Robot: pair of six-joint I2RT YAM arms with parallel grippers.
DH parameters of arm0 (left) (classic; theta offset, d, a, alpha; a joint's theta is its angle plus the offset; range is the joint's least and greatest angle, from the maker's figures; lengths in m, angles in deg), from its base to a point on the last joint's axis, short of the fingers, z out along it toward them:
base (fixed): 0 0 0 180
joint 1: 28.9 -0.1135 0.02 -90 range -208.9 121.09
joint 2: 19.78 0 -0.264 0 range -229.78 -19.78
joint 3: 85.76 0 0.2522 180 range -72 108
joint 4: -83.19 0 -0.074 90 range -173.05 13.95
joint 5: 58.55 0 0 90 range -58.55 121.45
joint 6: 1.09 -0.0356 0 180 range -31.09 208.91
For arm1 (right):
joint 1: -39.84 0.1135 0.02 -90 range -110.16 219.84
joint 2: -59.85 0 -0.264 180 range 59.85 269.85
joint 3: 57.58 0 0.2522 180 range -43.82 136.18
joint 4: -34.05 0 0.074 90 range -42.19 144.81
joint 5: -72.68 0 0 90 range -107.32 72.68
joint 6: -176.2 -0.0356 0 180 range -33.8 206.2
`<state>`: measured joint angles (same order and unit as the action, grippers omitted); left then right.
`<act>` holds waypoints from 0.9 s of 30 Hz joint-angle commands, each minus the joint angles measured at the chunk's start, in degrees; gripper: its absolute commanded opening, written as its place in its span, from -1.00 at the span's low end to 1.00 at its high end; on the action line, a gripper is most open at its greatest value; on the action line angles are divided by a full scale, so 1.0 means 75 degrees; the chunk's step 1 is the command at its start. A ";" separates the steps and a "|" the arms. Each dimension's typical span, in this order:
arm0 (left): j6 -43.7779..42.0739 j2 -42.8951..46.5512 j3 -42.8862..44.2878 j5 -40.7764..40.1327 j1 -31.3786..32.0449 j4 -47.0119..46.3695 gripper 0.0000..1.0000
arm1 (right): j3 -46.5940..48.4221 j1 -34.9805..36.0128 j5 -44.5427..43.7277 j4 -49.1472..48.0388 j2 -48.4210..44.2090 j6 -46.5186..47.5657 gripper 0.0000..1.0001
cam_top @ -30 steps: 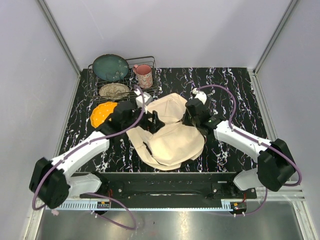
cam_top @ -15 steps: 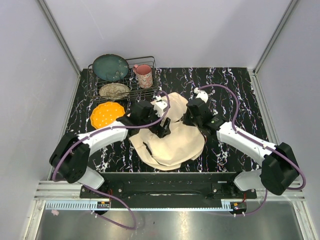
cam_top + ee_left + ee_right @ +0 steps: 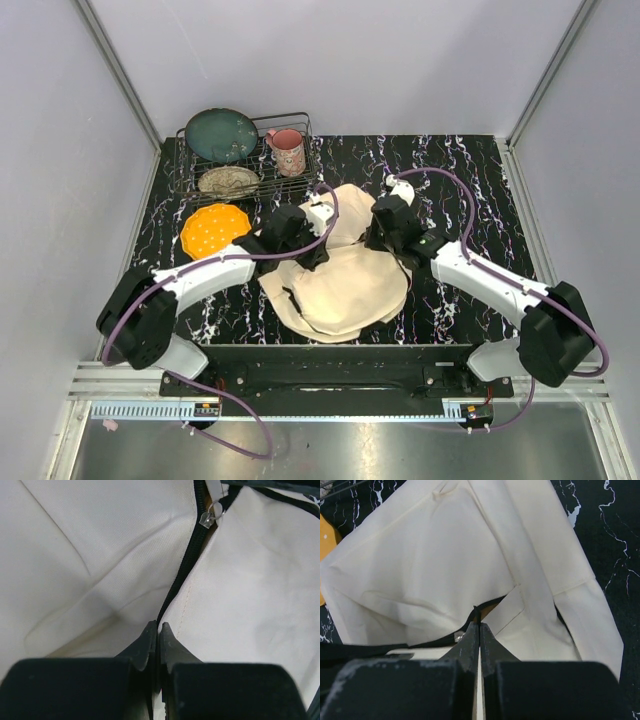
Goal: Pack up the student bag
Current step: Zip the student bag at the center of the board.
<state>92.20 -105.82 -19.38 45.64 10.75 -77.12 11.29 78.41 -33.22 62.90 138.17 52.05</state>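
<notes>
The student bag [image 3: 345,280] lies at the centre of the worktop [image 3: 460,180]. Your left end effector [image 3: 159,629] and right end effector [image 3: 479,627] are each pinched shut on its zip [image 3: 182,575], which runs straight ahead from the left one to the pull [image 3: 206,519].

A black table [image 3: 470,190] veined with white marbling carries a dark wire dish rack [image 3: 312,150] at its far left corner. In the rack, a dark teal round plate [image 3: 221,134] leans upright, a pink patterned mug [image 3: 289,151] stands beside it, and a speckled beige dish [image 3: 228,181] lies in front. A dotted orange round plate [image 3: 213,229] rests on the table just beside the rack's near edge.
</notes>
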 commanded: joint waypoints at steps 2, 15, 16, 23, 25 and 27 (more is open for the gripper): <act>0.0405 0.1170 -0.0639 -0.0310 0.0009 0.0181 -1.00 | 0.0456 -0.0220 -0.0539 0.0097 0.0373 0.0077 -1.00; 0.0897 0.2038 -0.1215 -0.0721 -0.0003 0.0837 -1.00 | -0.0152 -0.0478 -0.0950 -0.0126 -0.0060 -0.0613 -1.00; 0.0921 0.2096 -0.1285 -0.0698 0.0009 0.0838 -1.00 | -0.0211 -0.0536 -0.0950 -0.0102 -0.0072 -0.0672 -1.00; 0.1167 0.3290 -0.1918 -0.0089 0.0009 0.0451 -1.00 | -0.0469 -0.0888 -0.0938 -0.0160 0.0583 -0.1082 -1.00; 0.1202 0.3595 -0.2024 -0.0111 0.0009 0.0463 -1.00 | -0.0621 -0.0912 -0.0985 -0.0254 0.0689 -0.1223 -1.00; 0.1190 0.3737 -0.2082 -0.0088 0.0009 0.0404 -1.00 | -0.0819 -0.0912 -0.1114 -0.0254 0.0573 -0.1422 -1.00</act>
<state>99.78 -83.57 -34.44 44.46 11.28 -75.96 8.10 75.29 -30.27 59.38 142.17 42.35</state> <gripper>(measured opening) 0.031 0.008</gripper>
